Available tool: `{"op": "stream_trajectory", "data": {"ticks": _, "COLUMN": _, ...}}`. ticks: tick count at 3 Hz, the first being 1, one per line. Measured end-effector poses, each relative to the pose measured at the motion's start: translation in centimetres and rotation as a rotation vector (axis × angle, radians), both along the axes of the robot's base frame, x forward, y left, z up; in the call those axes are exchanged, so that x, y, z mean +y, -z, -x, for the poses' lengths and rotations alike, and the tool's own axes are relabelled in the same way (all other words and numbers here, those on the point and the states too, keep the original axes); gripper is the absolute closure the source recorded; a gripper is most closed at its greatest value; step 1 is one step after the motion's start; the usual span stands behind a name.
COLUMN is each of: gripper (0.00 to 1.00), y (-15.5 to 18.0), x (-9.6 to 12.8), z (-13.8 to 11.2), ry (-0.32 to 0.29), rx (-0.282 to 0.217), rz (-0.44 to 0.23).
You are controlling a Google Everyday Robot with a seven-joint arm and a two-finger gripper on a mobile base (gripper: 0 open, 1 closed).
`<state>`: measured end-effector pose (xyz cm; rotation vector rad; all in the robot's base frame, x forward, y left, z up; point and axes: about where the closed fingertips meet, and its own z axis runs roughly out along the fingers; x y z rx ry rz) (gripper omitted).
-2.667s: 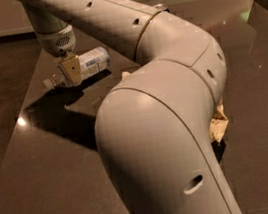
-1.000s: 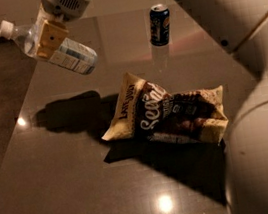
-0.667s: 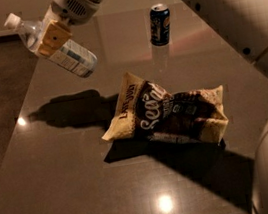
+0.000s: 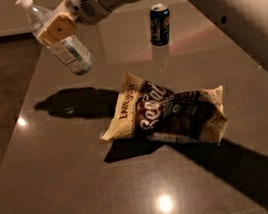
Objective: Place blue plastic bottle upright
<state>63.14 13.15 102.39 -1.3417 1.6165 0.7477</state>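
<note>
The bottle (image 4: pixel 74 55) hangs tilted, cap up-left, above the table's (image 4: pixel 60 181) far left, my gripper (image 4: pixel 57 28) clamped round its upper body. I'd swing the base under, then lower gently, clear of the bag (image 4: pixel 165 111).

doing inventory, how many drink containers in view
2: blue plastic bottle tilted in the pincer above the table's left; soda can upright at the far edge. Arm may hide more.

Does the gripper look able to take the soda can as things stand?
Probably not: the gripper is shut on the blue plastic bottle, held tilted above the table. The path to the soda can looks free; the chip bag lies aside.
</note>
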Motion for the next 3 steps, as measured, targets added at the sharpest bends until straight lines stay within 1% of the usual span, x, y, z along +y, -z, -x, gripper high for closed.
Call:
{"op": "stream_trajectory", "data": {"ticks": 1, "gripper": 1.0, "y": 0.6, "x": -0.7, "z": -0.7, "ry": 0.028, "rx": 0.029, "rz": -0.116}}
{"op": "stream_trajectory", "data": {"ticks": 2, "gripper": 1.0, "y": 1.2, "x": -1.1, "z": -1.1, "ry": 0.021, "rx": 0.03, "rz": -0.209}}
{"op": "stream_trajectory", "data": {"ticks": 3, "gripper": 1.0, "y": 2.0, "x": -1.6, "z": -1.6, "ry": 0.015, "rx": 0.034, "rz": -0.274}}
